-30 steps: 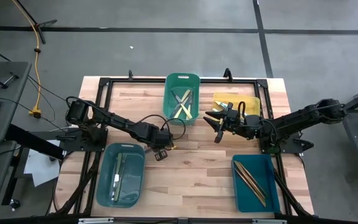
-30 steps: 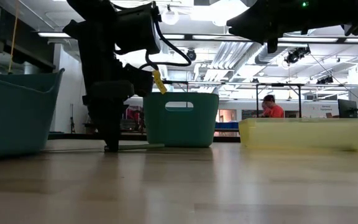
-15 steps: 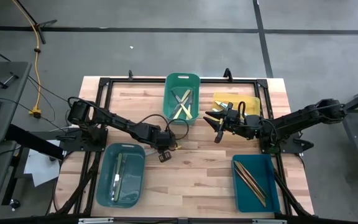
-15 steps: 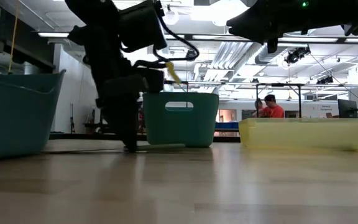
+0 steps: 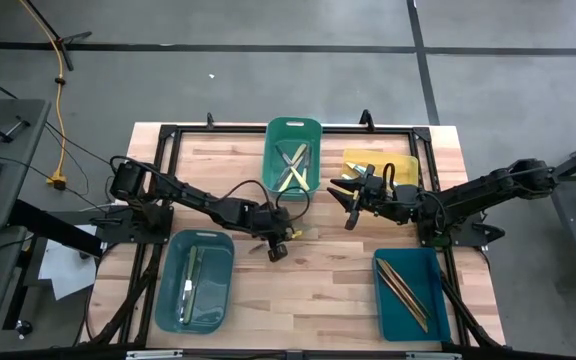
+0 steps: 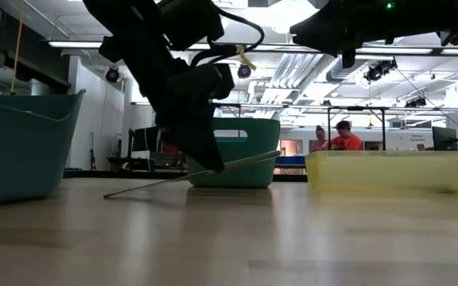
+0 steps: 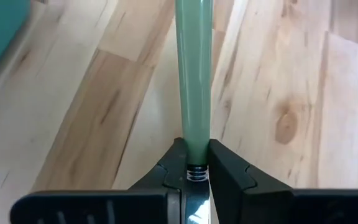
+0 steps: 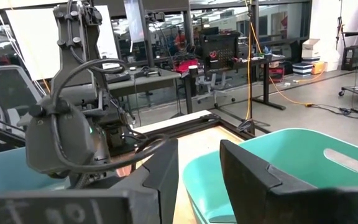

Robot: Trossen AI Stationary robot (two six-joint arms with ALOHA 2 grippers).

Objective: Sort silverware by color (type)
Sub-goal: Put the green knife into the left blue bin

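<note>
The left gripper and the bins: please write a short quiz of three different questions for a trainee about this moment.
1. True or false: the left gripper is shut on a green-handled utensil.
2. Multiple choice: in the low view, how does that utensil lie? A) flat on the table B) tilted, one end on the table and the other lifted C) fully in the air.
3. Fill in: in the high view, the right gripper waits with open fingers beside the ____ bin.

Key: 1 true; 2 B; 3 yellow.
</note>
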